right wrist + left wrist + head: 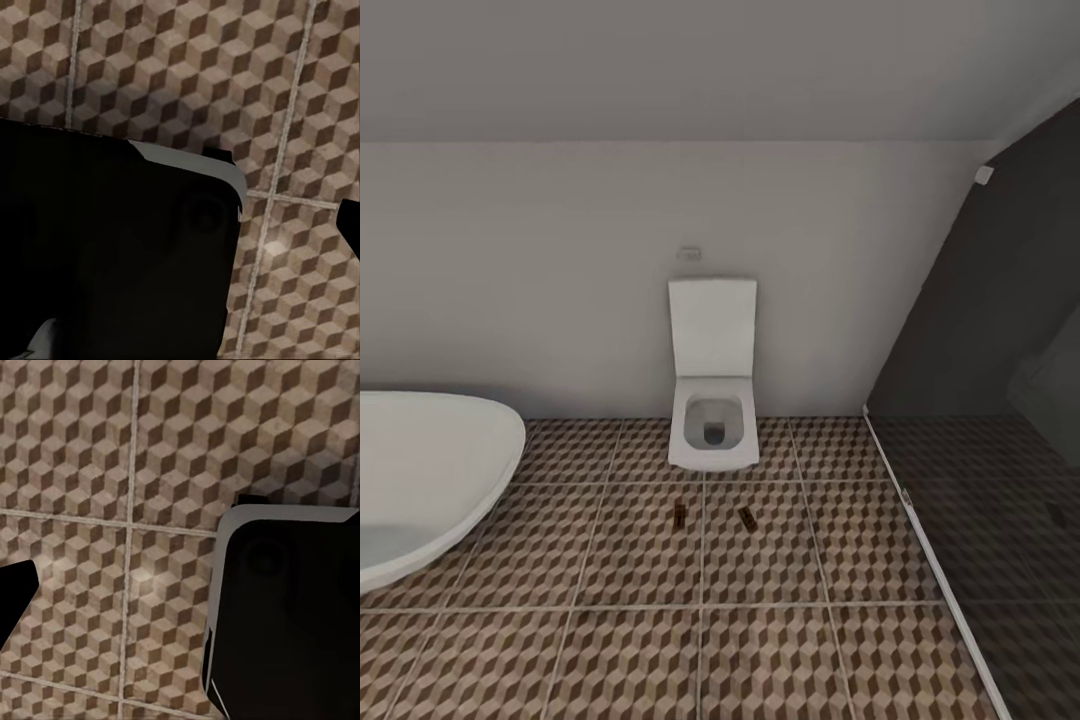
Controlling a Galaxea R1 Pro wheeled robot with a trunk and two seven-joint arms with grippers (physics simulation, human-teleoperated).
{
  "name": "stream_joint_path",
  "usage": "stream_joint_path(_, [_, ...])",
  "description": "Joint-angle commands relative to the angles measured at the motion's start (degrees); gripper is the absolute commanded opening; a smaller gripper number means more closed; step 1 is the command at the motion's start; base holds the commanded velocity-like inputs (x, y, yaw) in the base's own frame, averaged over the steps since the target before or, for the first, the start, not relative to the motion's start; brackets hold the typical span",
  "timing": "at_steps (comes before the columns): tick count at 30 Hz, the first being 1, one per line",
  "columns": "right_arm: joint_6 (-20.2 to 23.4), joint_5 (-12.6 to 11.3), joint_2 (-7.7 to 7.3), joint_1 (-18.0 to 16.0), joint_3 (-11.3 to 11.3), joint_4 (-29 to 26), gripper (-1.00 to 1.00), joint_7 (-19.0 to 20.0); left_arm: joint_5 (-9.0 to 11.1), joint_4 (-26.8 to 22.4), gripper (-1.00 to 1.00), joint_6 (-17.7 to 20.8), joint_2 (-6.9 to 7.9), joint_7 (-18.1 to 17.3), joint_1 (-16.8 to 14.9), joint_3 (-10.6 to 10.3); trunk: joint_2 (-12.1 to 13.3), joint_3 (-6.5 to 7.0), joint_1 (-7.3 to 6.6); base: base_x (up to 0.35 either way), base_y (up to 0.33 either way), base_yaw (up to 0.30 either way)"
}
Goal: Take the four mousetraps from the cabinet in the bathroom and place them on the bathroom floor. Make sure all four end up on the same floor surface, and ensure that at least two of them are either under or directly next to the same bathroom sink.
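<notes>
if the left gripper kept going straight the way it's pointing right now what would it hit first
Most likely the bathroom floor: the left wrist view looks along the jaws onto cube-patterned tiles, with nothing lying between. The dark shape alongside looks like the robot's own body, off that line, though depth is hard to judge.

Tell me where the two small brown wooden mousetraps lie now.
In the head view, the two small brown wooden mousetraps lie side by side, apart, on the cube-patterned tiled floor before the white toilet.

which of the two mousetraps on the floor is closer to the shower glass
The right-hand mousetrap, lying in front of the toilet's right side; the other mousetrap lies toward the bathtub.
</notes>
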Motion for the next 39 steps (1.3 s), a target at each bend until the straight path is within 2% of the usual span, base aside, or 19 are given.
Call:
stream_joint_path(1, [0.2,0.2,0.01,0.0,-0.5,0.0,1.00,0.3,0.0,0.1,1.00,-0.1,-0.04,0.3,0.1,-0.4,-0.1,0.01,0.03,0.000,0.000,0.000])
stream_joint_path(10, [1.7,0.1,-0.01,0.0,-0.5,0.0,1.00,0.3,0.0,0.1,1.00,-0.1,0.00,0.3,0.5,-0.4,-0.1,0.82,0.03,0.000,0.000,0.000])
stream_joint_path(39, [1.9,0.1,-0.12,0.0,-0.5,0.0,1.00,0.2,0.0,0.1,1.00,-0.1,0.02,0.3,0.5,-0.4,-0.1,3.19,0.03,0.000,0.000,0.000])
